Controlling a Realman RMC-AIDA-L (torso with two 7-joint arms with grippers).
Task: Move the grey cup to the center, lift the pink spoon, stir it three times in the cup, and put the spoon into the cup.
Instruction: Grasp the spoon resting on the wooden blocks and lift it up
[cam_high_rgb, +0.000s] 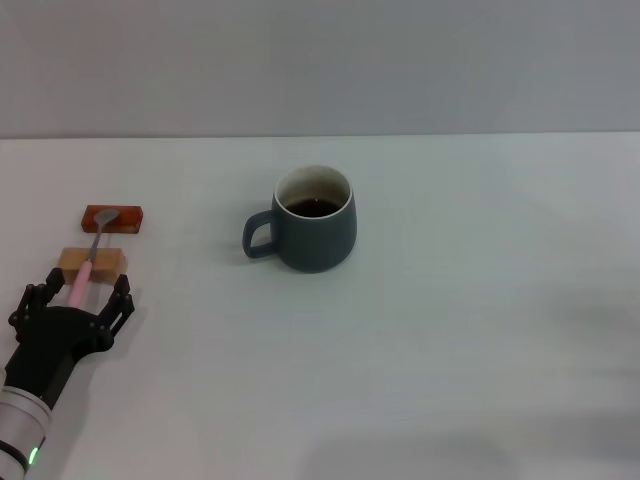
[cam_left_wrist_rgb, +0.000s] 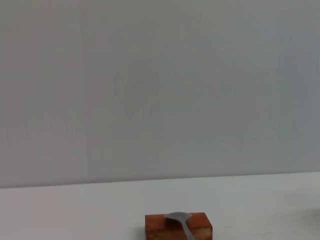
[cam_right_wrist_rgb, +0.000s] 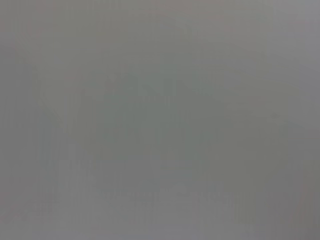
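White tabletop (cam_high_rgb: 450, 330) fills most of the head view, plain grey wall (cam_high_rgb: 320, 60) across the top. Grey cup (cam_high_rgb: 312, 220) just above frame centre, upright, handle pointing frame-left, dark liquid inside. Pink spoon (cam_high_rgb: 88, 262) at middle left, bridging two blocks: metal bowl on red-brown block (cam_high_rgb: 112, 217), handle over tan block (cam_high_rgb: 92, 263). Left gripper (cam_high_rgb: 72, 298) at lower left, fingers spread wide either side of the handle end, gripping nothing. Left wrist view cuts the red-brown block and spoon bowl at its bottom edge. Right gripper not visible; right wrist view blank grey.
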